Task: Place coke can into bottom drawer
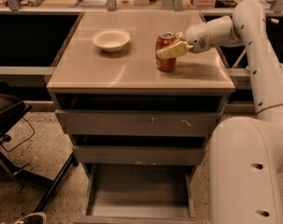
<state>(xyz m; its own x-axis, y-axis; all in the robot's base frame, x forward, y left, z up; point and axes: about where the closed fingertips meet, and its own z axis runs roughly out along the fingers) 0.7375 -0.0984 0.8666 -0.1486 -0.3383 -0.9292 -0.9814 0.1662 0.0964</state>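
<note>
The coke can [165,59], red-orange with a silver top, stands upright on the tan cabinet top [122,69], right of centre. My gripper [169,45] reaches in from the right and is shut on the can, with one pale finger [173,51] across the can's front and the other behind it. The bottom drawer [138,190] is pulled open below, a shallow grey tray with nothing in it.
A white bowl [111,39] sits on the cabinet top to the left of the can. The scratched top drawer [136,123] and the middle drawer [136,154] stand slightly out. A black chair [10,120] is at the left. My white arm and base [253,162] fill the right side.
</note>
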